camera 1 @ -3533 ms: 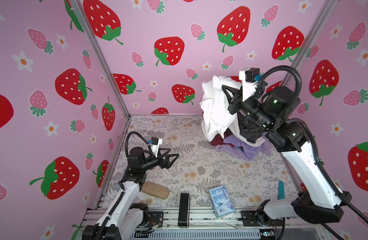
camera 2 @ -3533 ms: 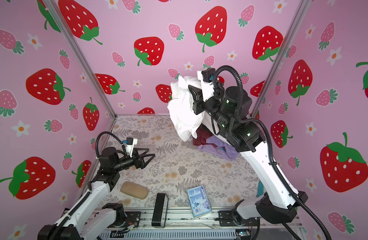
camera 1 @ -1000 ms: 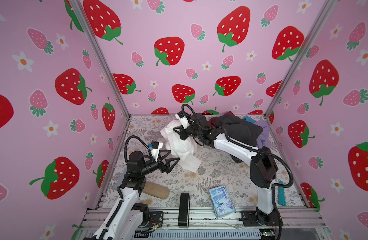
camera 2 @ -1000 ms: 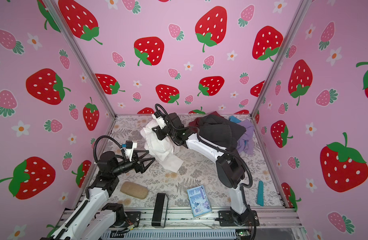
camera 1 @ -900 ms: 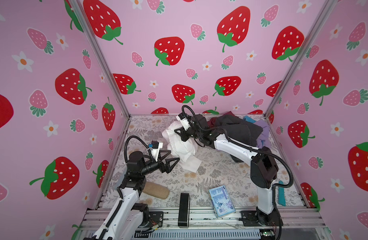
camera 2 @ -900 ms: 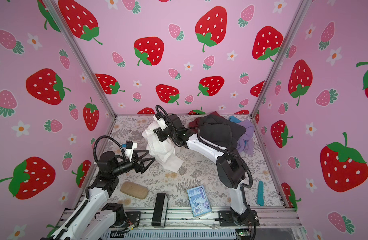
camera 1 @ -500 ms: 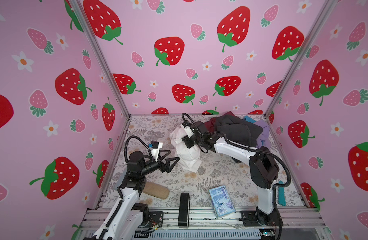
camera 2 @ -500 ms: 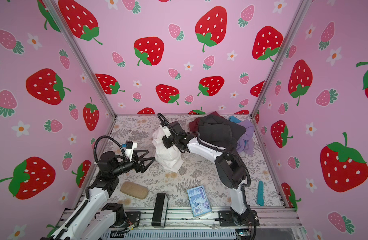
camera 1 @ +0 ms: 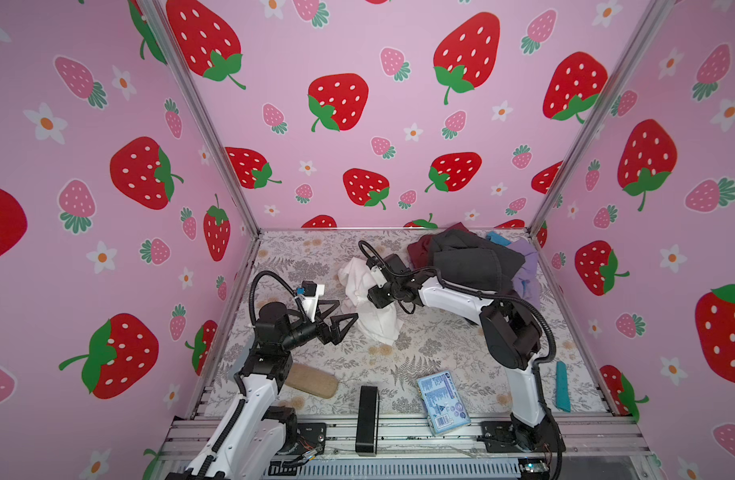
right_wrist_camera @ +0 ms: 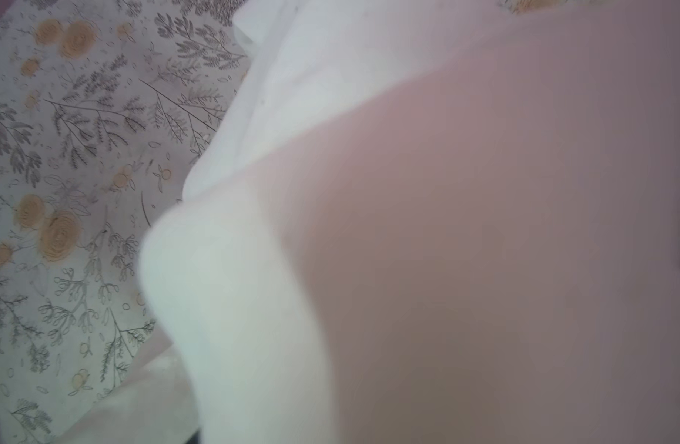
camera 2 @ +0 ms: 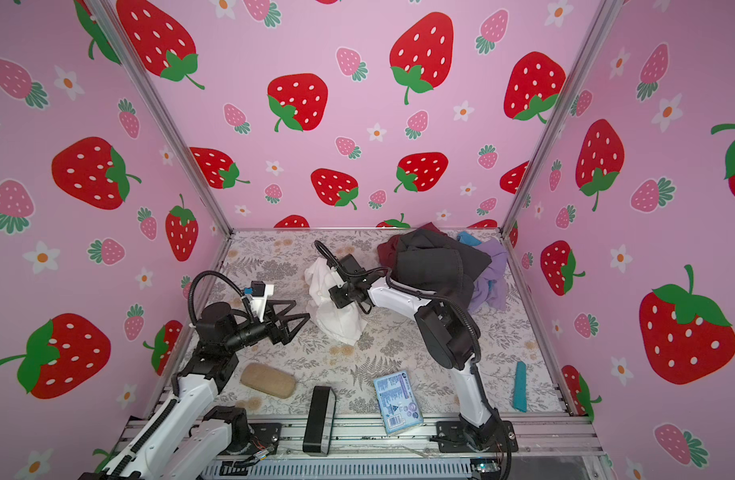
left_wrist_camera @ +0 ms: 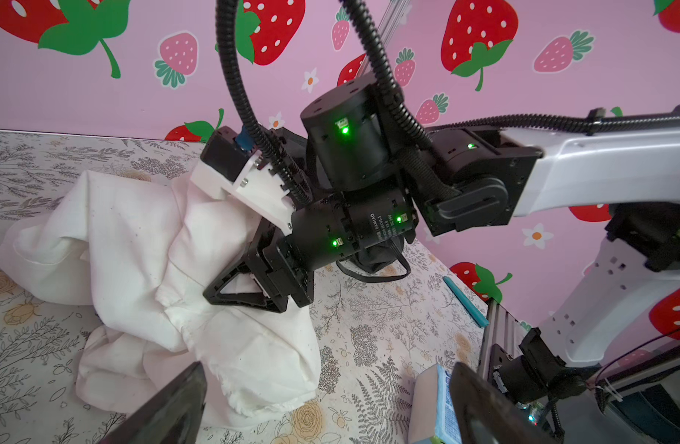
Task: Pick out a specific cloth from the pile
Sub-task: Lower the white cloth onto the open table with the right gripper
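**Inspector:** Report the position of the cloth [camera 1: 370,307].

**Assistant:** The white cloth lies crumpled on the bench [camera 1: 432,353], left of centre, close beside the pile [camera 1: 473,262] in the far right corner. In both top views no part of it touches the dark grey, maroon or lilac garments.

**Inspector:** Right end effector [left_wrist_camera: 250,284]?

**Assistant:** It sits low on the cloth, pressed into the folds. The left wrist view shows one black triangular finger [left_wrist_camera: 242,294] on the fabric; the other is hidden behind it. I cannot tell whether the jaws stand apart or pinch a fold. The right wrist view is filled by blurred white fabric [right_wrist_camera: 330,192] close against the lens, with the bench print at one side.

**Inspector:** Left end effector [camera 1: 336,316]?

**Assistant:** Wide, holding nothing. It hovers just beside the near left edge of the cloth, pointing toward it.

**Inspector:** Progress?

**Assistant:** In my judgement the separation is done: the cloth is out of the pile and resting on open bench. What is left appears to be the release and the right arm drawing clear without dragging fabric along. A fold could catch on a finger as it lifts.
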Tool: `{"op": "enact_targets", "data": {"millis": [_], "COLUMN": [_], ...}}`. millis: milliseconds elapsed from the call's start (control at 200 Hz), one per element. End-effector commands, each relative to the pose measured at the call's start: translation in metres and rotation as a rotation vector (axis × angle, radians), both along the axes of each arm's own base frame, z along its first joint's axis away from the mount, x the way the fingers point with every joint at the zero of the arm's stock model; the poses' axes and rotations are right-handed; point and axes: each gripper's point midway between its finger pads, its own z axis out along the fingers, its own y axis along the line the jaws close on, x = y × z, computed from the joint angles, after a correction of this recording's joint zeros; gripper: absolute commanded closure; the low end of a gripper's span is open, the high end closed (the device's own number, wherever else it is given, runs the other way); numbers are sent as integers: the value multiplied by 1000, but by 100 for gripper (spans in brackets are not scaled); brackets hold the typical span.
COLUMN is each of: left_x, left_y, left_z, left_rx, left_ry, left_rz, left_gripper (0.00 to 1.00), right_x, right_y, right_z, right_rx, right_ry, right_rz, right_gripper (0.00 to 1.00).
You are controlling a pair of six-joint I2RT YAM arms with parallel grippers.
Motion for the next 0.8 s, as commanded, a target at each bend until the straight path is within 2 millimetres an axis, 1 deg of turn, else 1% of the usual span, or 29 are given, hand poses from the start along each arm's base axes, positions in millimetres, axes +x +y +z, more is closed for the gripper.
{"op": "enact_targets", "data": {"millis": [0,105,285,435,565,795], "left_x": [0,0,0,0,0,1], "left_y": [-1,-1,0,1,2,3], "left_z": [-1,-3,-2,-1,-1,-1], "left_rx": [7,9,10,12,15,15], "left_ry": [-1,3,0,-3,-9,-8], "left_rz": [-8,-5,-2,4,9,18], "left_gripper": [1,1,1,1,1,1], "right_x": [-8,-8,-4,12,25,48], "right_y": [-4,3,18,38,60,104], "right_z": [-24,-30,-45,-49,-48,-32], "right_rx": [-32,-5,26,99,160,297], "right_ry": [89,113,152,174,189,190], "right_rz": [1,11,22,3,13,60], "right_gripper": [52,57,59,59,59,58]}}
